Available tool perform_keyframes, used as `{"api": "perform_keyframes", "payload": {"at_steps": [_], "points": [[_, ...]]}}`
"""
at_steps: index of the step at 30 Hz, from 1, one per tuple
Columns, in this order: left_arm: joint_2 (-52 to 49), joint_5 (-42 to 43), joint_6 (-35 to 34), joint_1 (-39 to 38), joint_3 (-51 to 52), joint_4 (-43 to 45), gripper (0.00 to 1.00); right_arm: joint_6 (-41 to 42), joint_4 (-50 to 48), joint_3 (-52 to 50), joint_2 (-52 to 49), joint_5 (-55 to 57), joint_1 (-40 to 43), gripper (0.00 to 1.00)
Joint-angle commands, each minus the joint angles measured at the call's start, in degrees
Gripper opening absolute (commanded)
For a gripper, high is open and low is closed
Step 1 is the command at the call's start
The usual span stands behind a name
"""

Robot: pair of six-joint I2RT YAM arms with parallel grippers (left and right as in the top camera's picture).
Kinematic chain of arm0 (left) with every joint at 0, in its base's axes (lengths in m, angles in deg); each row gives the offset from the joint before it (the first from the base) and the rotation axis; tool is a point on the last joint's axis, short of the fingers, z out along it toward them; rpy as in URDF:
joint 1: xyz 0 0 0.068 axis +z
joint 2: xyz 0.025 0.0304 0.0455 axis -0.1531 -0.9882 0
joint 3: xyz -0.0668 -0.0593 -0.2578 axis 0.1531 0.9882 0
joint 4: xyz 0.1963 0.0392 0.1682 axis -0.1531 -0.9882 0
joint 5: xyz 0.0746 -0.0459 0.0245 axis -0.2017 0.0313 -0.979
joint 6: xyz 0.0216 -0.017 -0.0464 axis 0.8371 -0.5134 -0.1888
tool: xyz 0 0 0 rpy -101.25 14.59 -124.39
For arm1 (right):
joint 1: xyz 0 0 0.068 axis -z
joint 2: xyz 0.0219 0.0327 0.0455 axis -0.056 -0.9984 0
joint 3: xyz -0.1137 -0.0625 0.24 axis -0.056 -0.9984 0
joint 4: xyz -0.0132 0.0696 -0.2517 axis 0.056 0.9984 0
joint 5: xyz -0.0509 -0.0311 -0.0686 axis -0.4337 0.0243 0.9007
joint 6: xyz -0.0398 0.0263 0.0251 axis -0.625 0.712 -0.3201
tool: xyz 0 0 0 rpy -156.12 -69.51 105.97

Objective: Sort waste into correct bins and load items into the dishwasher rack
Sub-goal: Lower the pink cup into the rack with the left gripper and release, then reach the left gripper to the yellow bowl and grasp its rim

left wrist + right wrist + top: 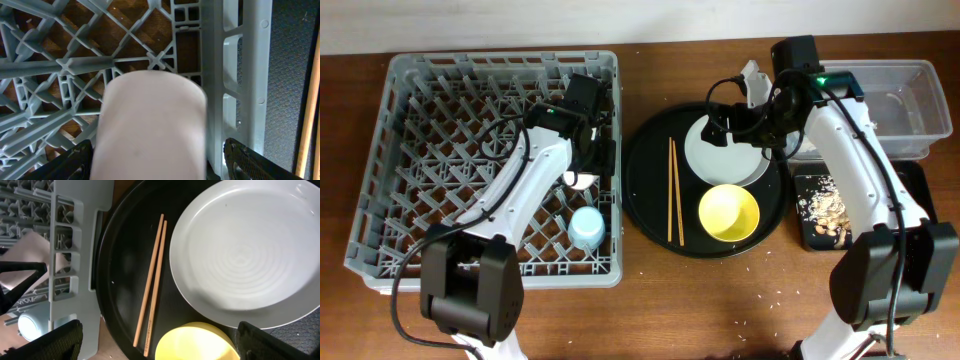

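Observation:
The grey dishwasher rack (390, 160) stands at the left. My left gripper (582, 168) reaches into its right side. It is open around the pink cup (152, 125), which rests in the rack with a gap to the right finger. The blue cup (586, 227) sits in the rack nearer the front. My right gripper (157, 330) is open and empty above the round black tray (650, 190), which holds the grey-white plate (245, 255), yellow bowl (729, 213) and chopsticks (152, 280). Food scraps (825, 205) lie on the flat black tray (802, 232). The napkin is just behind my right gripper; the wrapper is not in view.
The clear plastic tub (910, 100) stands at the back right, behind the flat black tray. The rack's right wall (240, 75) runs close beside the round black tray. A few crumbs lie on the wooden table (720, 310) at the front.

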Motion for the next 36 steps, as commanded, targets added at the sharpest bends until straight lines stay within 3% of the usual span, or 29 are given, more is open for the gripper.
{"api": "perform_keyframes", "payload": {"at_steps": [1, 9, 16, 20, 26, 30, 36], "points": [[-0.66, 1.77, 0.48, 0.04, -0.13, -0.11, 0.82, -0.66, 0.22, 0.42, 0.2, 0.57, 0.02, 0.99], [-0.66, 2.43, 0.5, 0.02, -6.95, -4.0, 0.77, -0.66, 0.28, 0.42, 0.2, 0.55, 0.02, 0.98], [-0.66, 9.68, 0.48, -2.86, -13.22, -3.89, 0.77, -0.35, 0.68, 1.29, 0.7, 0.42, 1.27, 0.84], [-1.42, 11.98, -0.11, -6.88, -13.09, 0.42, 0.78, 2.6, 0.61, 1.64, 4.83, 0.39, 4.02, 0.84], [-6.82, 11.89, -7.04, -11.78, -13.09, 8.68, 0.78, 2.62, 1.84, 1.62, 12.28, 1.14, 8.09, 0.86], [-9.27, 17.75, -7.91, -13.88, -13.05, 7.41, 0.76, 2.62, 4.98, 1.62, 13.79, 7.02, 9.44, 0.86], [-9.35, 17.75, -7.04, -18.38, -12.63, 3.82, 0.73, 2.62, 6.21, 1.57, 13.49, 7.91, 9.4, 0.87]]}}
